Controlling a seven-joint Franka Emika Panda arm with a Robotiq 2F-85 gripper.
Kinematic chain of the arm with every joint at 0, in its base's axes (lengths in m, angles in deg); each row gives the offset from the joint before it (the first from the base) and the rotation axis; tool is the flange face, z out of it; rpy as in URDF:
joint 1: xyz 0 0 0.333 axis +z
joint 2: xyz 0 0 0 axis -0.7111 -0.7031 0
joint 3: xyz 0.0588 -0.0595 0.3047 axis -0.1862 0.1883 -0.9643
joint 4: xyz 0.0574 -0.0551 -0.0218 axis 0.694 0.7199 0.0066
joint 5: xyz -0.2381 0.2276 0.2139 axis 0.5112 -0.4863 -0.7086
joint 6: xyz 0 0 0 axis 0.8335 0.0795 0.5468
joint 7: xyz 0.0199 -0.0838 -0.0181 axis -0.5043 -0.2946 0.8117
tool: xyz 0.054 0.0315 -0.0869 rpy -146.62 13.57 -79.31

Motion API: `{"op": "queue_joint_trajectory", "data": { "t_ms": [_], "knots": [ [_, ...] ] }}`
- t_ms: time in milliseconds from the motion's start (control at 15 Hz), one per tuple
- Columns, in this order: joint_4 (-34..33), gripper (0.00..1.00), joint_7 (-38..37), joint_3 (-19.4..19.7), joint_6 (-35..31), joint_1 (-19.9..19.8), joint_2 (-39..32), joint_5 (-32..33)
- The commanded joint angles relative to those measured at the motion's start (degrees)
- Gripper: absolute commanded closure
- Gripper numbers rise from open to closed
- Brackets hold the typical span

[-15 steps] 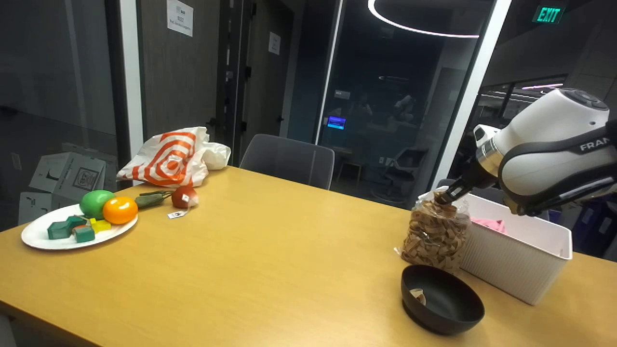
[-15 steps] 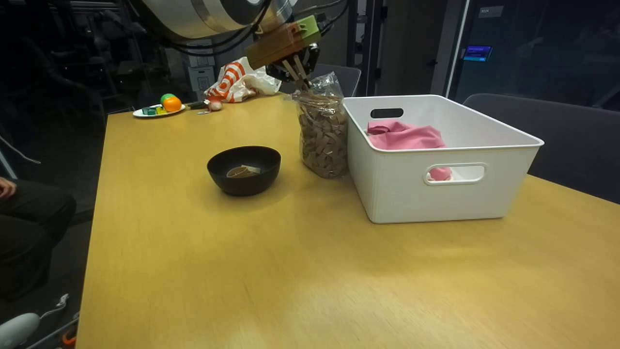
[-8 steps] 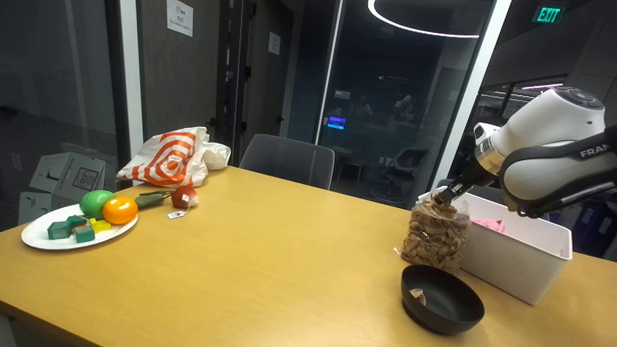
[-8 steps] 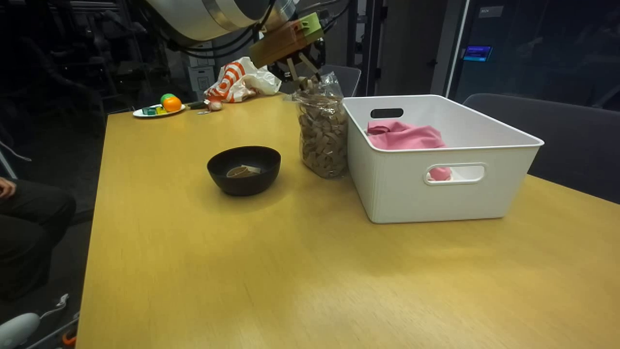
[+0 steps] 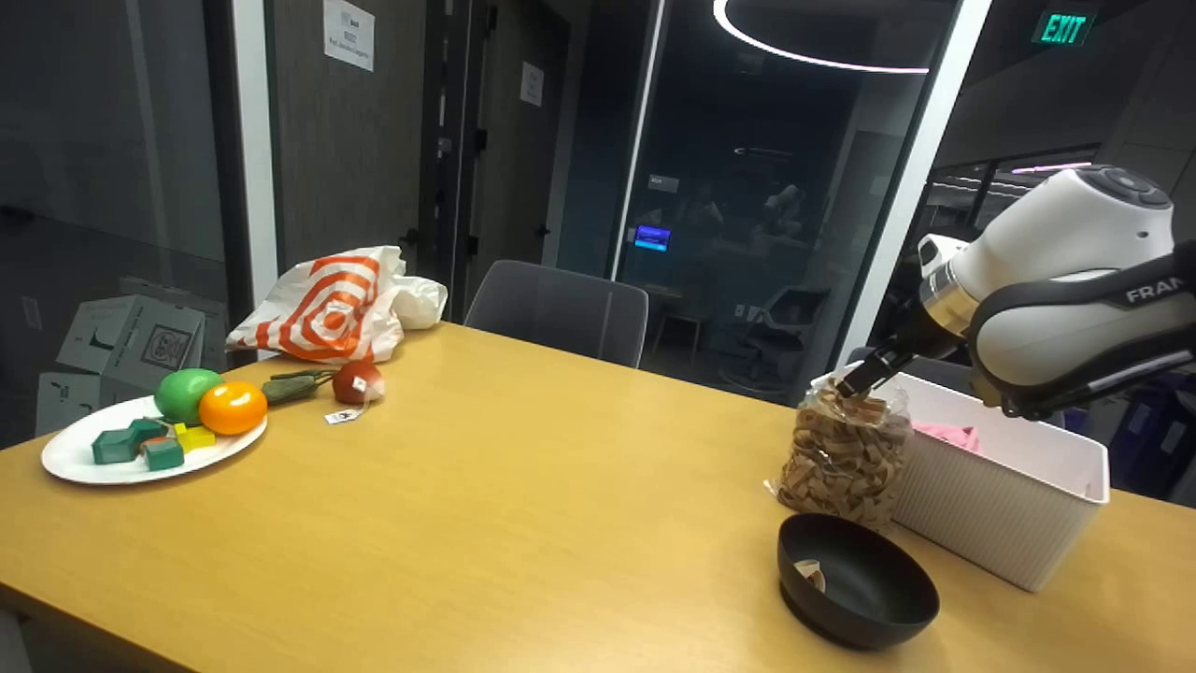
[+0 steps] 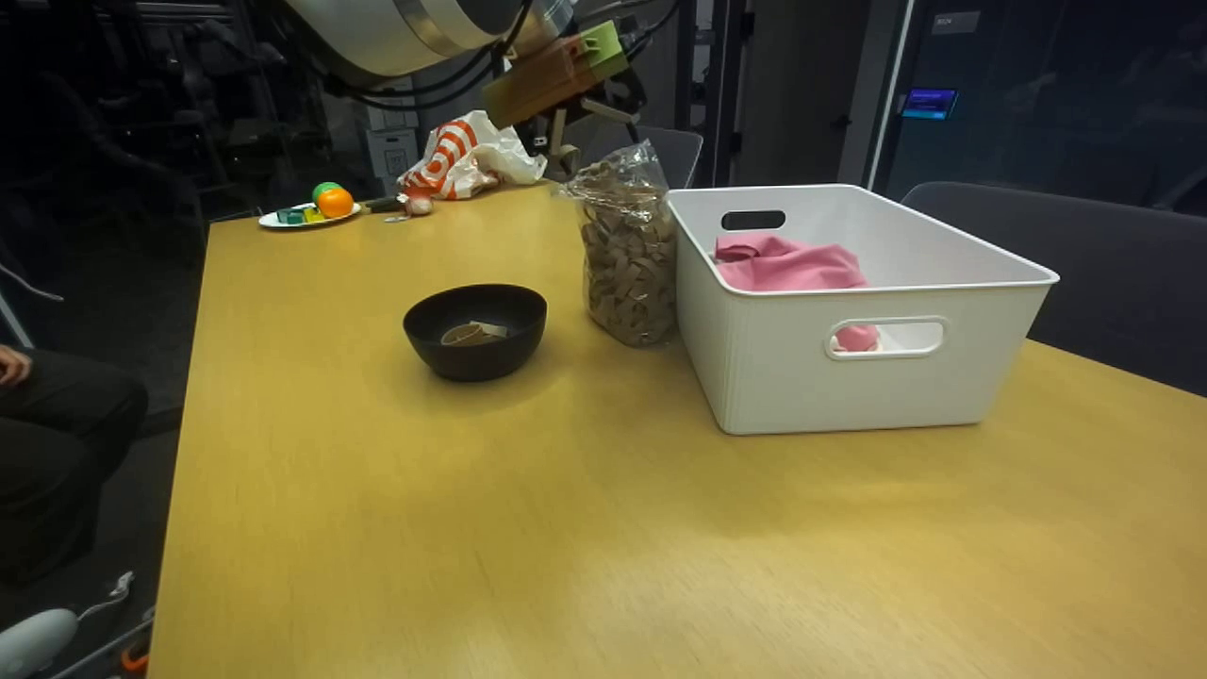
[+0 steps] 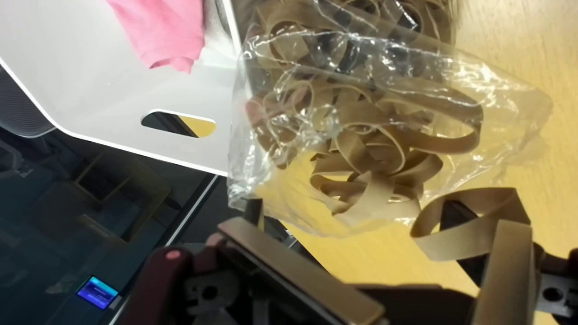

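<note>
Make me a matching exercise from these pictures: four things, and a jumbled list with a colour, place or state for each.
Column one
1. Loose tan band
2. Bowl
3. Cloth
4. Clear bag

Column two
A. Filled with more bands
B. Inside the white bin
C. At the tip of one of the spread fingers
D. Black, round-rimmed

Pairs: 1-C, 2-D, 3-B, 4-A

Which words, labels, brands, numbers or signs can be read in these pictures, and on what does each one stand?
"EXIT": green sign, in an exterior view.
"FRAN": arm, the text cut off by the picture's edge.
Too small or blurred to read: door papers, room sign, blue screen, grey boxes, white tag.
</note>
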Motion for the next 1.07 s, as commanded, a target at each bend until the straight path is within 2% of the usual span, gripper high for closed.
{"op": "queue_joint_trajectory", "data": {
  "t_ms": [0,400,533,600,667,733,867,1000],
  "knots": [
    [-0.8,0.00,-3.0,0.9,-1.4,0.2,0.8,3.9],
    [-3.5,0.00,-15.9,5.0,-4.0,0.3,-1.0,20.8],
    [-3.9,0.25,-19.8,5.7,-3.8,0.5,-1.0,24.9],
    [-3.9,0.34,-21.8,5.9,-3.8,0.6,-0.8,26.4],
    [-3.8,0.10,-22.8,5.9,-3.8,0.5,-0.6,27.1],
    [-3.7,0.09,-23.8,5.8,-3.9,0.5,-0.5,27.6],
    [-3.8,0.00,-25.9,5.8,-3.9,0.6,-0.5,29.2],
    [-3.9,0.00,-27.6,5.7,-3.8,0.6,-0.4,30.3]
  ]
}}
